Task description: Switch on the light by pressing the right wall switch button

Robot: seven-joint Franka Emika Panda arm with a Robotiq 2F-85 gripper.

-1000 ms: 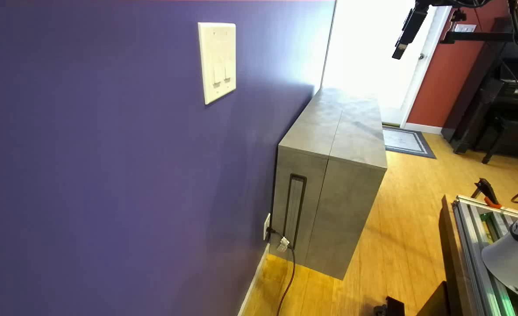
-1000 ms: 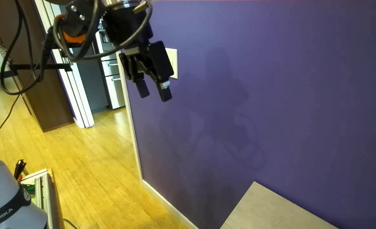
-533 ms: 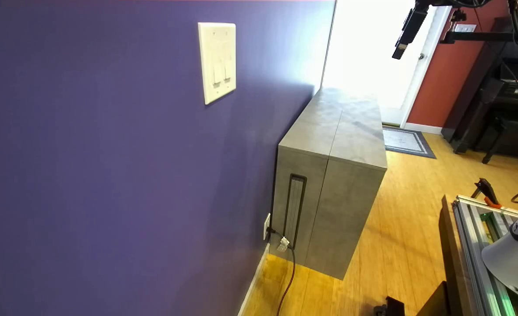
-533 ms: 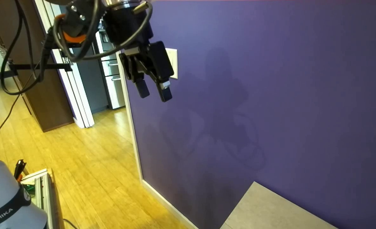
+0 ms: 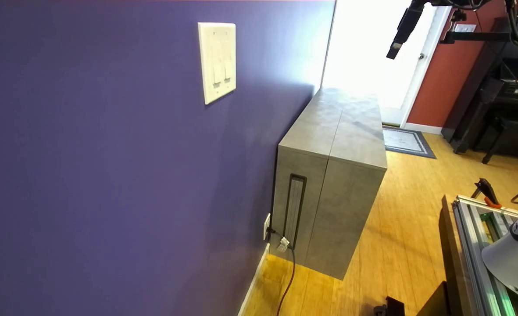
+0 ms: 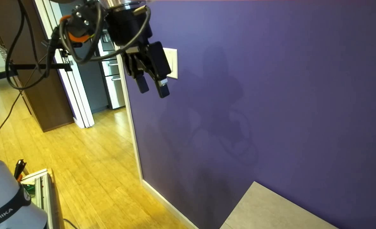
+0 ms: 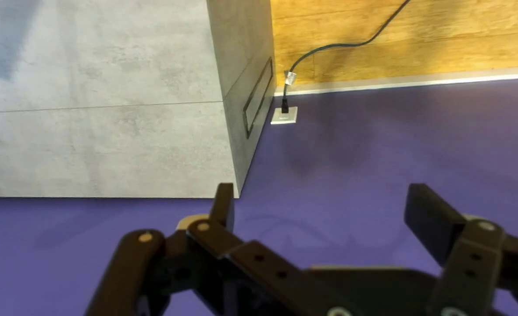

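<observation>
The right wall switch button (image 5: 227, 79) is a tiny greyish piece under the right paddle of the white wall plate (image 5: 220, 94) in an exterior view. The plate's right part also shows in an exterior view (image 6: 174, 63), partly covered by my gripper; the button cannot be made out there. My gripper (image 6: 152, 90) is open and empty, pointing downward, its two black fingers apart. In an exterior view my gripper (image 5: 392, 52) is seen side-on at the upper right, well apart from the plate. In the wrist view my gripper (image 7: 323, 195) is wide open; the plate is out of view.
A grey cabinet (image 5: 333, 131) stands against the purple wall (image 5: 109, 175); it also shows at upper left in the wrist view (image 7: 109, 149). A cable (image 7: 329, 46) runs from a low outlet (image 7: 284, 117). Loose cables (image 6: 140, 28) hang around the wrist.
My gripper has moved slightly left and tilted a little in both exterior views; its fingertips are a little higher in one. The cables at the wrist shifted with it. The gripper stays open.
</observation>
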